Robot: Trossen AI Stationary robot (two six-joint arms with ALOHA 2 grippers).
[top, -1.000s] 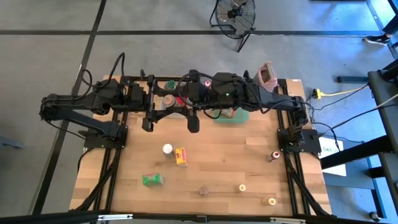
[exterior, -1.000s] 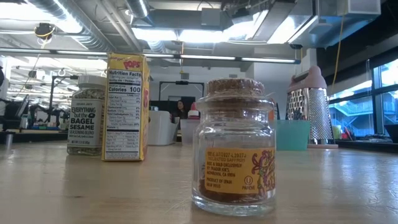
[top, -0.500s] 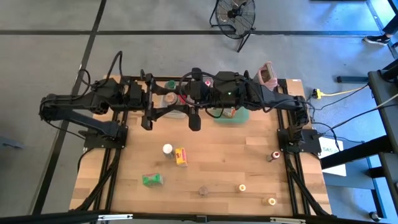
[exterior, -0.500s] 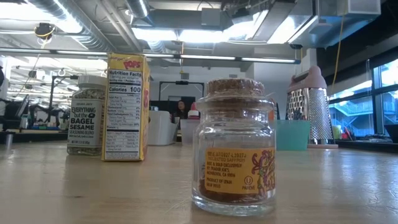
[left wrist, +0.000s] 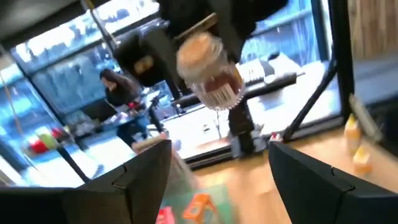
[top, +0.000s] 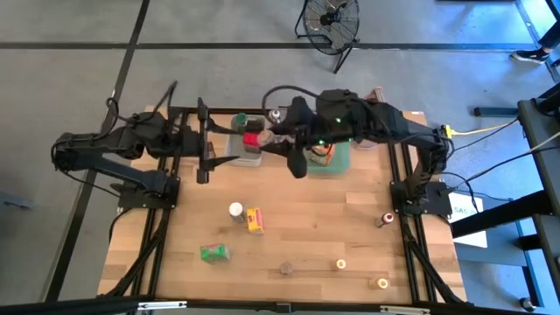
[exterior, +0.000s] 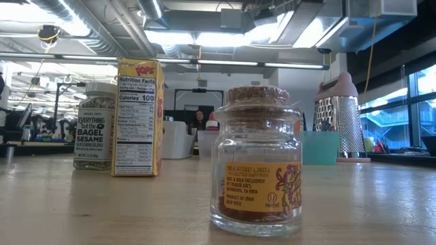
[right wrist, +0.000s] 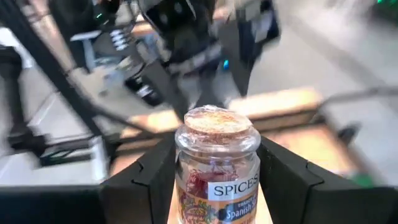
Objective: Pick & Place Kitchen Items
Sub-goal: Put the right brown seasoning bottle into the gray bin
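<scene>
The right gripper [right wrist: 214, 180] pinches a small cork-topped spice jar [right wrist: 217, 165] by its glass body, lifted above the tabletop's [top: 332, 227] far side. Glass looks rigid, slick and breakable; a mid-body hold seems safest. The left gripper [left wrist: 217, 165] hangs spread nearby, empty.

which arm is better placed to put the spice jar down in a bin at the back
The right. Its hand is shut on the cork-topped spice jar, over the back of the table beside the green tray. The left hand is open, holding nothing.
</scene>
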